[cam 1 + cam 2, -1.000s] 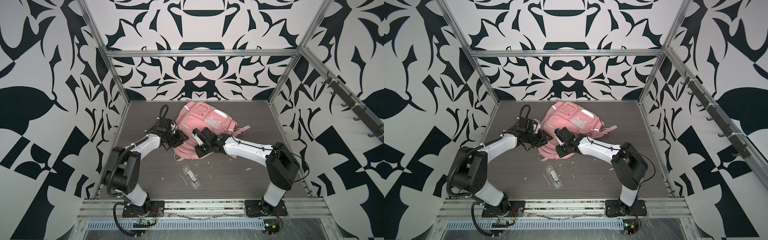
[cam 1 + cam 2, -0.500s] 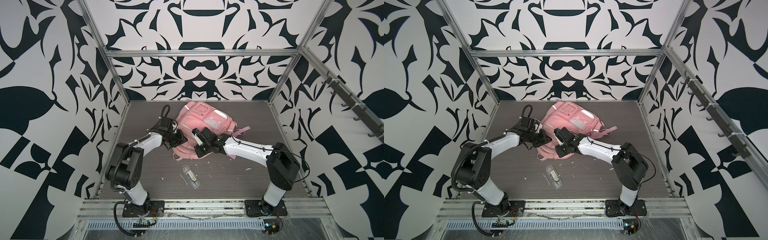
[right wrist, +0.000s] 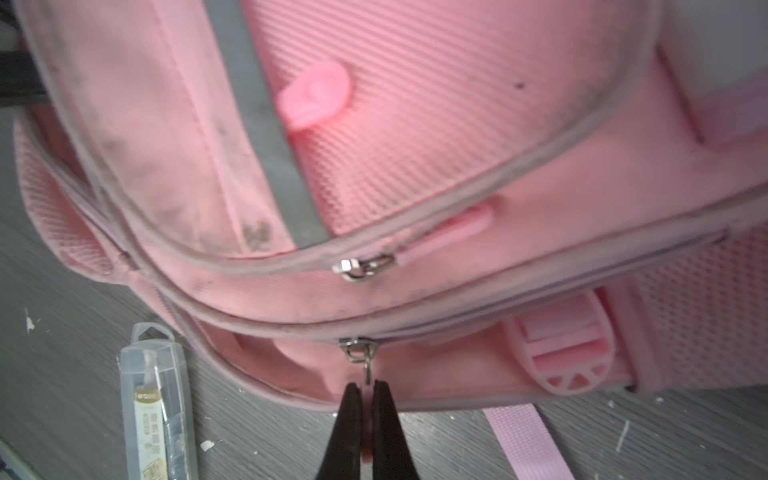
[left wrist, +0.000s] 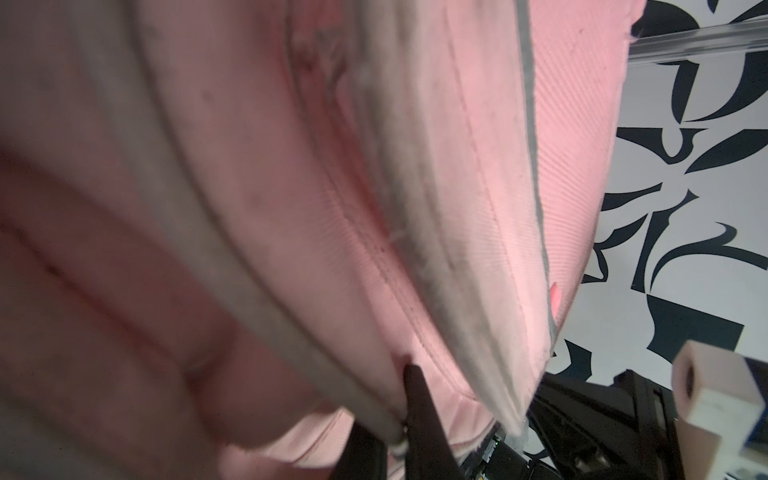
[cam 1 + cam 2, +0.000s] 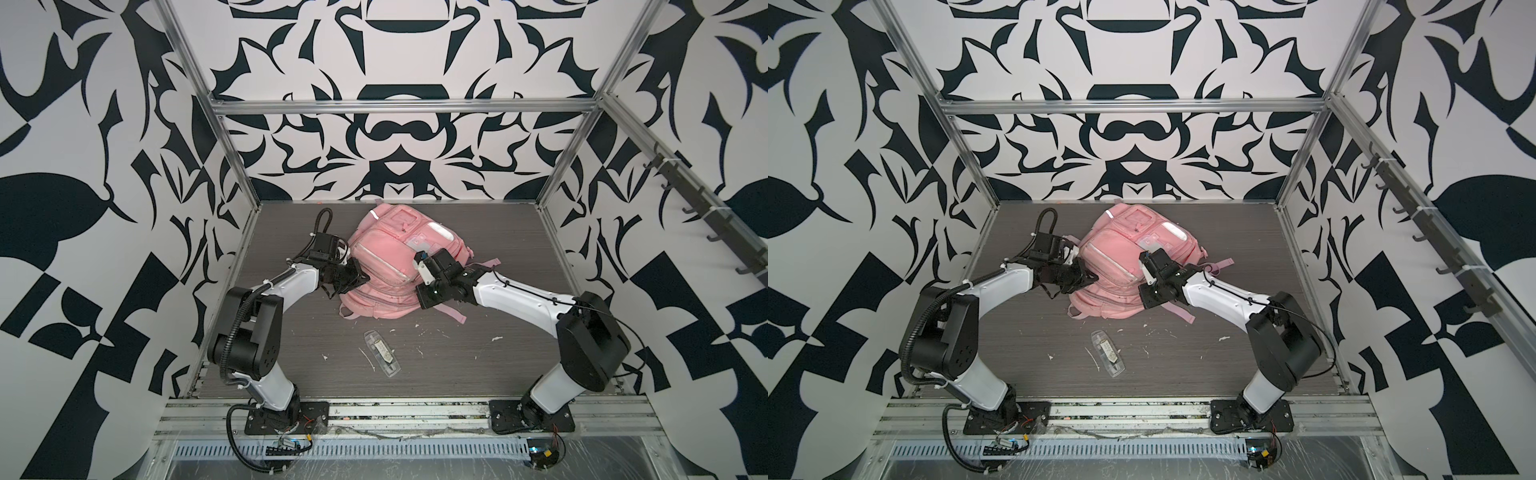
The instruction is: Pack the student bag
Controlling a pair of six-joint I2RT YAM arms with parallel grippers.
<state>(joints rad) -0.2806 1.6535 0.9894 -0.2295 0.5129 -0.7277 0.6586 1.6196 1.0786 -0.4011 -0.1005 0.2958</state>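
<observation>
Student bag (image 5: 386,266) on the surface (image 5: 490,357), toward twelve o'clock. Left tool (image 5: 360,279) pinched on its nine-o'clock seam; right tool (image 3: 363,395) clamped on a zip pull (image 3: 366,372), four o'clock. Zip seemingly part open; clear case (image 5: 381,347), six o'clock, unpacked.

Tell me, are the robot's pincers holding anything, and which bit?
Yes. The right pincer pinches the zip pull of the pink student bag. The left pincer grips the bag's grey piped edge.
</observation>
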